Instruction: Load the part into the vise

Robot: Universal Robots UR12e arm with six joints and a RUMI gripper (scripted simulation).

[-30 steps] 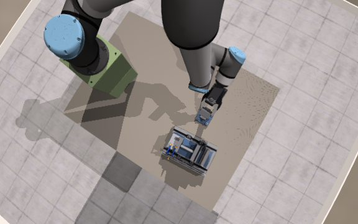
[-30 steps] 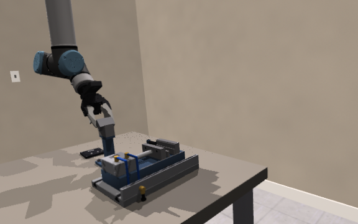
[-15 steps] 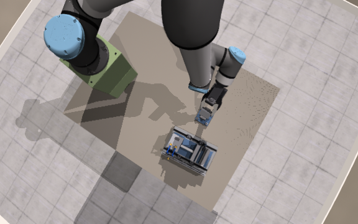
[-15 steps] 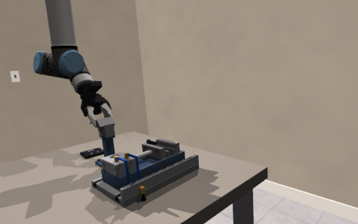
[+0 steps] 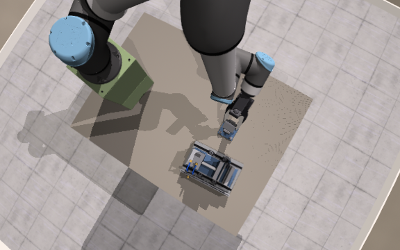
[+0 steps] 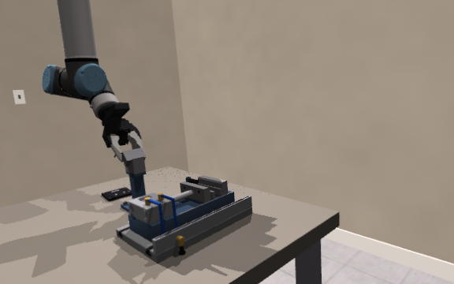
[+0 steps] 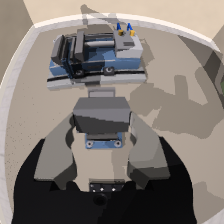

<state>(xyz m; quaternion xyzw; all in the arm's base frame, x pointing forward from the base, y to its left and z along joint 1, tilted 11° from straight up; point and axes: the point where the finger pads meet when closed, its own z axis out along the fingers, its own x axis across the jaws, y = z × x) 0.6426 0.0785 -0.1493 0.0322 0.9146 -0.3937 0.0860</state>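
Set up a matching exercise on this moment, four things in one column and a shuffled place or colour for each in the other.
1. Block
2. Hoses
3. Pedestal
4. Wall plate

A. Green, under the arm's base
B. White
C. Between the fingers of the tool
D. Blue, at the vise

Pairs: 1-C, 2-D, 3-A, 4-B.

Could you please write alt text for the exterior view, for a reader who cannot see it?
The gripper grips a grey block between its fingers at the top of a blue stand, behind an open vise on a table. Two blue hoses run from the vise's near end, and a flat black plate lies farther back.
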